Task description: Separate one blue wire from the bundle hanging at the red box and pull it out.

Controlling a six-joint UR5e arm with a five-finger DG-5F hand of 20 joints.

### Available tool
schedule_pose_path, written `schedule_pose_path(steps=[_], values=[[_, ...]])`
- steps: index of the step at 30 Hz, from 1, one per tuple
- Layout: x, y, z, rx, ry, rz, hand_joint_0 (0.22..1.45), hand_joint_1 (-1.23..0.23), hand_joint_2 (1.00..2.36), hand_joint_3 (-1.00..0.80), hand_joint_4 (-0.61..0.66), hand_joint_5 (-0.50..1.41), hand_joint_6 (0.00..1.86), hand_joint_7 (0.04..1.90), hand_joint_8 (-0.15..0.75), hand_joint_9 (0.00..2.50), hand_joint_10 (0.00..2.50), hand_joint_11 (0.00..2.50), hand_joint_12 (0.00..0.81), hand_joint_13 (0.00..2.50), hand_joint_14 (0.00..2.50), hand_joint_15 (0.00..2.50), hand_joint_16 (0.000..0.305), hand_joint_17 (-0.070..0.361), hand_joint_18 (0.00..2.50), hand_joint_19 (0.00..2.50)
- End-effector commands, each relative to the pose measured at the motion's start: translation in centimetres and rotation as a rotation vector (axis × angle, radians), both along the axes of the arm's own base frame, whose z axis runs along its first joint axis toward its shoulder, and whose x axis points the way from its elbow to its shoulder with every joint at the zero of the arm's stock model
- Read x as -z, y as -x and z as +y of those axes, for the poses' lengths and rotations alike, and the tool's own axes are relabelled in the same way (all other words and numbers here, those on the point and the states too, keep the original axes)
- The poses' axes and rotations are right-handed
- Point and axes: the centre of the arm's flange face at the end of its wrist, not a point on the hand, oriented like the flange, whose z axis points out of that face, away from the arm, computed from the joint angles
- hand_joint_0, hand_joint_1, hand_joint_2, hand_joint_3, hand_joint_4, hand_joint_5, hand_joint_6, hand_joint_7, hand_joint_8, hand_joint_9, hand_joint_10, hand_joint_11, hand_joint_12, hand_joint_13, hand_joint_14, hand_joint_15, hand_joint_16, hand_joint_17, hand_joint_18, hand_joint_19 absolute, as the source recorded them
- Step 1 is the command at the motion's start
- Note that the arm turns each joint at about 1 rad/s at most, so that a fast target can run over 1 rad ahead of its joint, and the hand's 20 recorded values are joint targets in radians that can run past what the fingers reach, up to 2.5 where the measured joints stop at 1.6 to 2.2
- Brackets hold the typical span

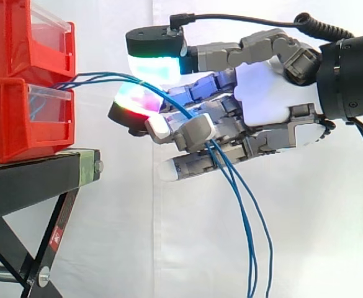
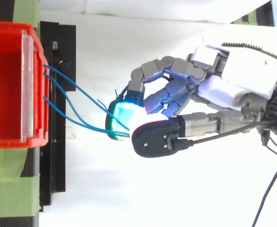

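The hand [image 1: 262,99] reaches in from the right with its fingers curled, and it pinches the blue wires [image 1: 107,76] between two glowing pads [image 1: 156,65] just right of the stacked red bins [image 1: 20,118] on the black stand [image 1: 26,180]. The wires leave the front of the lower bin, run right in a loose fan and gather at the pads. Past the pinch they cross the lower fingers and hang down below the hand.
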Motion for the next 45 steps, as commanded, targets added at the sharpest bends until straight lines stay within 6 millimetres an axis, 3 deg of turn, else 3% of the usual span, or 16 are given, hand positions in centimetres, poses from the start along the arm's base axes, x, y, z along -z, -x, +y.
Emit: schedule_pose_path(steps=[1, 18, 35, 45], values=[[-0.01, 0.0, -0.03, 0.002, 0.0, -0.001, 0.7, -0.95, 1.03, -0.16, 0.26, -0.27, 0.88, 1.11, 0.315, 0.67, 0.02, 1.07, 0.343, 1.21, 0.02, 1.43, 0.057, 0.128, 0.56, 0.34], [-0.01, 0.0, -0.03, 0.002, 0.0, -0.001, 0.7, -1.0, 1.01, -0.4, 0.28, -0.28, 0.87, 1.1, 0.316, 0.61, 0.02, 1.04, 0.343, 1.18, 0.02, 1.42, 0.058, 0.131, 0.56, 0.35], [0.07, 0.05, -0.04, 0.0, 0.002, 0.003, 0.56, -0.82, 1.01, -0.4, 0.3, -0.27, 0.86, 1.09, 0.345, 0.68, 0.02, 1.04, 0.355, 1.22, 0.01, 1.44, 0.061, 0.136, 0.53, 0.42], [0.03, 0.1, -0.17, 0.004, 0.174, 0.063, 0.54, -0.8, 1.0, -0.49, 0.3, -0.27, 0.84, 1.1, 0.35, 0.69, 0.02, 1.04, 0.374, 1.22, 0.01, 1.43, 0.063, 0.141, 0.53, 0.42]])
